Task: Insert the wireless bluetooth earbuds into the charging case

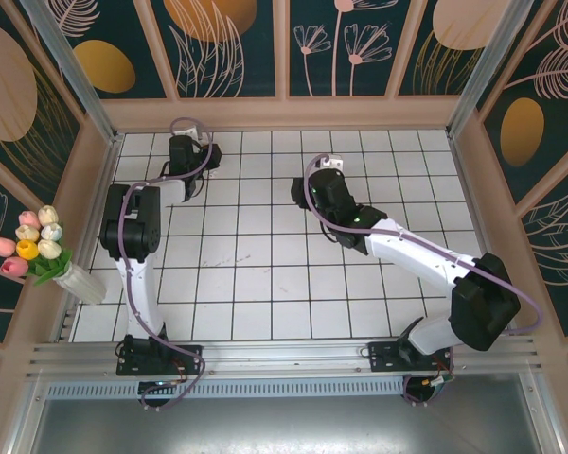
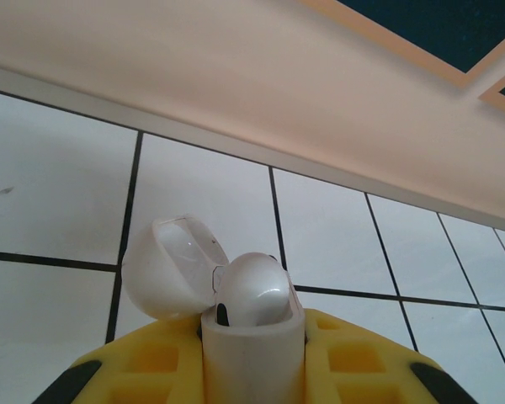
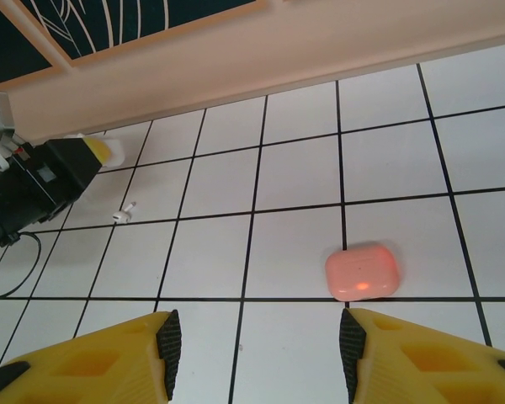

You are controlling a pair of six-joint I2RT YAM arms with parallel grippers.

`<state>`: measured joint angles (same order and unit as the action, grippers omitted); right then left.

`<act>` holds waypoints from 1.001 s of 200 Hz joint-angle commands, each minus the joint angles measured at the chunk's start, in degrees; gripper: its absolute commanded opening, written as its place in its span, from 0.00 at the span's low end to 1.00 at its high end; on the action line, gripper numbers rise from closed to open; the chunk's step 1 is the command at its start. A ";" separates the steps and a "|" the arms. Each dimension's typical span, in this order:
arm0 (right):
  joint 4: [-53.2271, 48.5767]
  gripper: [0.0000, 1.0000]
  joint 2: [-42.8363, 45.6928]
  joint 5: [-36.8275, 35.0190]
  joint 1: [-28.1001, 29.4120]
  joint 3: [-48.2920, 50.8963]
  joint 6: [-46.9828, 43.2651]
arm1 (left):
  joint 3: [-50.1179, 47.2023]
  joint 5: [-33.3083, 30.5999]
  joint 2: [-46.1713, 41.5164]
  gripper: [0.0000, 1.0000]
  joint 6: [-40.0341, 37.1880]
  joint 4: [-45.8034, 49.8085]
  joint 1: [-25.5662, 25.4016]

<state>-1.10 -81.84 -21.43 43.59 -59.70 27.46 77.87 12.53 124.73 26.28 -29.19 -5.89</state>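
My left gripper (image 2: 252, 358) clamped on white case (image 2: 252, 379), lid (image 2: 164, 265) open, white earbud (image 2: 252, 290) sitting inside. Loose earbud (image 3: 124, 211) on tile near it, far left. My right gripper (image 3: 257, 353) open, shut pink case (image 3: 362, 271) just beyond.

white case (image 2: 252, 358): glossy smooth plastic, lid too
earbud (image 2: 254, 290) in it: same shiny white plastic
my left fingers (image 2: 358, 362): matt yellow plastic
my right fingers (image 3: 429, 358): matt yellow as well, black pads look rubbery
pink case (image 3: 362, 272): smooth plastic, soft satin sheen
floor tiles (image 3: 295, 168): smooth white, faint gloss, some scuffs
wall skirting (image 3: 320, 50): flat matt peach finish
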 commanded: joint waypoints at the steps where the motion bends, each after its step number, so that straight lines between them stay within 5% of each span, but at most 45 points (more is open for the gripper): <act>1: -0.89 0.56 2.46 -1.90 0.15 0.95 0.84 | 0.71 2.82 2.29 0.00 1.78 -4.28 0.25; 200: -2.69 0.56 9.99 -4.80 0.00 3.26 0.66 | 9.40 7.33 10.24 0.00 8.15 3.53 0.27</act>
<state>-3.44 -73.84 -24.51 43.59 -57.19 27.59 86.08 18.13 133.69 32.25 -27.49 -5.89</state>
